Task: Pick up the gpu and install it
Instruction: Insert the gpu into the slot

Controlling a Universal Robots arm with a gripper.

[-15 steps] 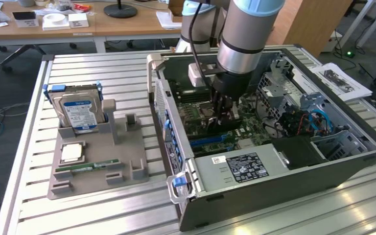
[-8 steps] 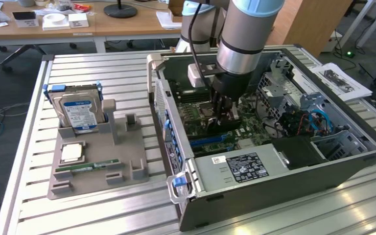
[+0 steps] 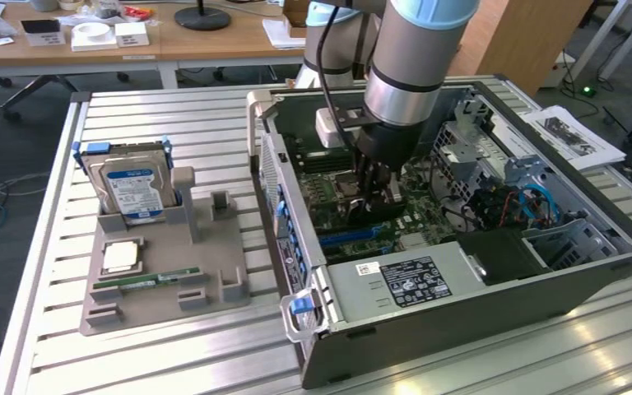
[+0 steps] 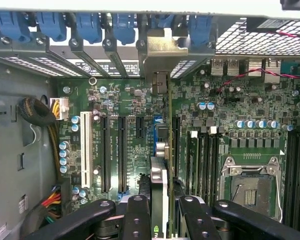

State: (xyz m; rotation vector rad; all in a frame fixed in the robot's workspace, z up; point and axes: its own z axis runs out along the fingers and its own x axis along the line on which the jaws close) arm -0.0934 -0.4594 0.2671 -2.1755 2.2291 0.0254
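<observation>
**Inspector:** State of the gripper [image 4: 162,212]?

**Recorder:** Opening around the graphics card [image 4: 159,175]. Its fingers [image 4: 137,215] are loosening from the card's two flat faces, one on each side, and the card stands on edge over the motherboard [image 4: 120,95]. In my judgement, this grip left the lower connector edge free and kept the card square to the board.

**Inspector:** Where is the card in the scene?

**Recorder:** It is inside the open computer case [image 3: 492,288], which lies on its side on the slatted table [image 3: 184,354] with the open face up. The arm reaches straight down into the case, near the middle of the board. The card's silver end bracket [image 4: 162,50] sits at the rear wall, in line with the row of blue latches [image 4: 90,25]. The card runs parallel to the long black slots [image 4: 122,150], just beside them. That alignment suits a bracket that has to meet the rear opening while the edge meets its slot.

**Inspector:** Is it seated?

**Recorder:** I cannot tell. The card's own body hides its lower edge.

**Inspector:** Other parts?

**Recorder:** A grey stand [image 3: 162,304] sits on the exterior view's left, well apart from the case. It holds a hard drive [image 3: 135,189] upright and a memory stick [image 3: 146,280] lying flat. The gripper touches neither. The processor socket [image 4: 252,187] lies well apart from the card.
</observation>
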